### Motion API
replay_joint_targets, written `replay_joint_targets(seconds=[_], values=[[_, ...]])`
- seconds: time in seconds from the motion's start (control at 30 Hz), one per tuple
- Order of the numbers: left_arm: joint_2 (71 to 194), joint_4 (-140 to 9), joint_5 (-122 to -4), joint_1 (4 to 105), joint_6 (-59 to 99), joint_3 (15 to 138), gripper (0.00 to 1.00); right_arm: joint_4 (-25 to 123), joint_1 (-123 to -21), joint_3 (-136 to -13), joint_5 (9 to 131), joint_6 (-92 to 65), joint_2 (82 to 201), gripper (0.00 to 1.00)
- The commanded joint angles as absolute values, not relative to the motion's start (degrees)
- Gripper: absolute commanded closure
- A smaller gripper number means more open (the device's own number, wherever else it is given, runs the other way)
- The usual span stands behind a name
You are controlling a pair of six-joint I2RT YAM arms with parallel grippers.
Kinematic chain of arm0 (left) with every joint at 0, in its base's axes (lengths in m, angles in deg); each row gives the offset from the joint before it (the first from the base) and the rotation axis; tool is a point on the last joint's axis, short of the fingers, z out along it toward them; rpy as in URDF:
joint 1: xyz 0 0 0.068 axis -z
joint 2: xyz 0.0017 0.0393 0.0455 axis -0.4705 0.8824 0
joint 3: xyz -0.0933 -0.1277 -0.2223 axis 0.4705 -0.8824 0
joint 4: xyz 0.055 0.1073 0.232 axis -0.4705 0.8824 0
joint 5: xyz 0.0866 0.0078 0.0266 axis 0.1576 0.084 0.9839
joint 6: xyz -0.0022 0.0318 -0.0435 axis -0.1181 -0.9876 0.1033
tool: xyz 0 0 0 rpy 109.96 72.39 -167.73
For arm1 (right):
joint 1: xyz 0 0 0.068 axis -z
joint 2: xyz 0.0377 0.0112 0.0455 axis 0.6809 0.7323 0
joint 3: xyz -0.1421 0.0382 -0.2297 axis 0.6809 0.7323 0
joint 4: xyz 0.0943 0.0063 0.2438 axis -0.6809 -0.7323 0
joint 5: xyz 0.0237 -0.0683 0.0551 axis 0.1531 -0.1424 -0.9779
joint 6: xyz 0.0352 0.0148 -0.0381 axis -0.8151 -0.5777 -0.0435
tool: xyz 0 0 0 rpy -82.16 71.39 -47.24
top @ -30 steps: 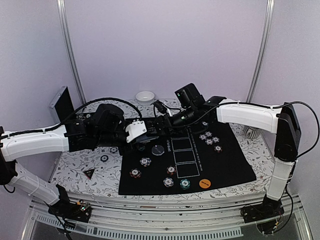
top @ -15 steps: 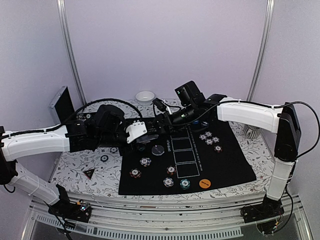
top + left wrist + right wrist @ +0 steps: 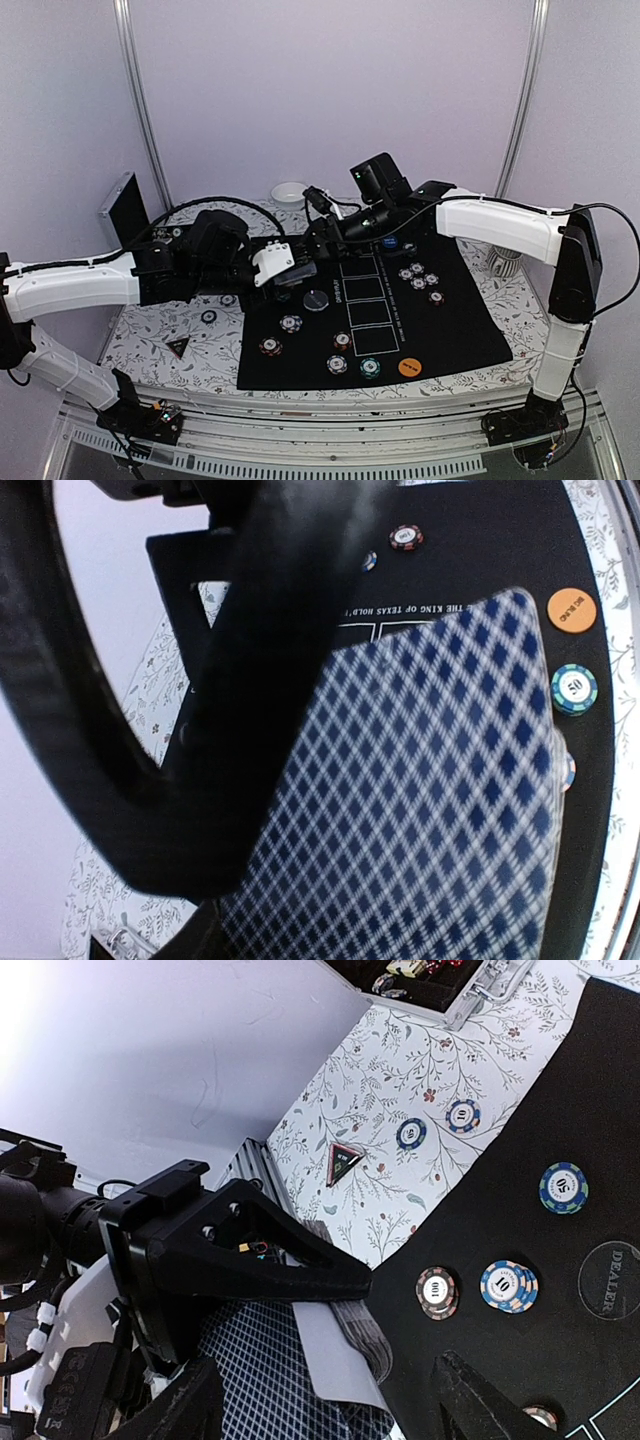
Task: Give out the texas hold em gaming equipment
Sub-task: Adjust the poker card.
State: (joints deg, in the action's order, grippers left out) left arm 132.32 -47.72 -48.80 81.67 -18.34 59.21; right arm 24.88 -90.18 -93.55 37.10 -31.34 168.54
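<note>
Nearest the arm bases, along the front of the black felt mat, lie an orange button disc and a green chip just left of it. A pale chip sits further left, with a red-edged chip just behind it. Left again on the mat are a dark chip and a blue-and-white chip. Off the mat, on the floral table, the black-red triangle marker lies alone, and a blue-edged chip lies beyond it.

Mid-mat sits the black dealer button. A loose cluster of chips lies to the right of the printed card boxes.

Above the mat's far left part, the left end effector is clamped on a deck of playing cards. In the left wrist view the blue diamond-patterned back fills most of the frame. The right end effector faces it with its 2 fingers spread wide, 1 on each side of the deck, gripping nothing. I cannot tell whether either finger touches the cards.

At the far edge stand a small white bowl and, far left, a silver case with its lid raised.
</note>
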Motion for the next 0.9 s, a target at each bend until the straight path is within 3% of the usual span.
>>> replay_joint_targets(seconds=[0.0,0.4,0.6,0.87], values=[[130.7,-50.5,-46.6,81.0,-19.4,58.0,0.56,25.0,-89.8,-95.1,34.4,-32.3,169.2,0.27],[129.5,-52.0,-46.7,81.0,-20.5,58.0,0.59,32.1,-91.5,-96.2,27.3,-36.1,176.0,0.29],[129.0,-52.9,-46.0,81.0,-21.2,57.5,0.59,34.9,-91.7,-95.6,24.4,-37.8,176.8,0.51],[128.7,-53.3,-45.2,81.0,-21.9,57.5,0.6,37.6,-91.7,-94.6,21.6,-39.5,177.3,0.88]])
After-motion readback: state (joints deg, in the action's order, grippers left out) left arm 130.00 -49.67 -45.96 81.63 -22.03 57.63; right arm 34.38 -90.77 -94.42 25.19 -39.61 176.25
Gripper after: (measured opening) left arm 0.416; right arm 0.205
